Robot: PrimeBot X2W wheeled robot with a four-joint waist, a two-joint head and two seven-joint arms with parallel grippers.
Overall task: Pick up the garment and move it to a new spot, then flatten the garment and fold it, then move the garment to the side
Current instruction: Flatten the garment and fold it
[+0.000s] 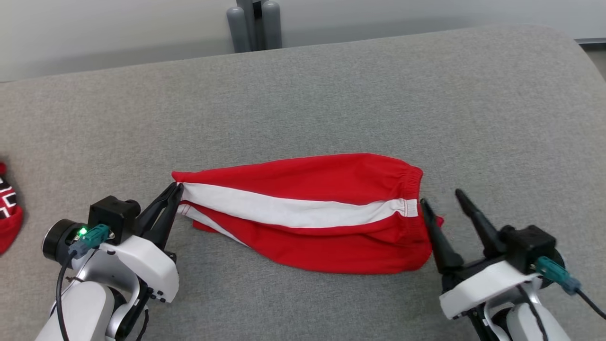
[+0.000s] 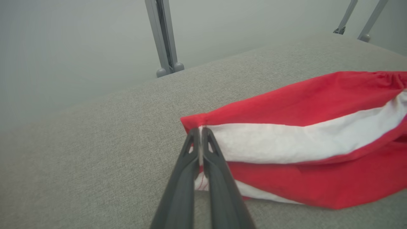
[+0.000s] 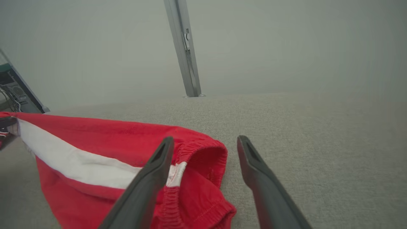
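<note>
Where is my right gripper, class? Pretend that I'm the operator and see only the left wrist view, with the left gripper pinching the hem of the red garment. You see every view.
Observer: The right gripper is at the elastic waistband of the garment, the end opposite the left gripper.
Operator: Has it gripped anything?
Observer: No. Its jaws stand open. In its wrist view one finger overlaps the waistband and the other is over the bare grey surface.
Operator: Is anything else lying nearby?
Observer: Yes, a red knitted item with a black-and-white pattern lies at the far left edge of the head view, apart from the garment.
</note>
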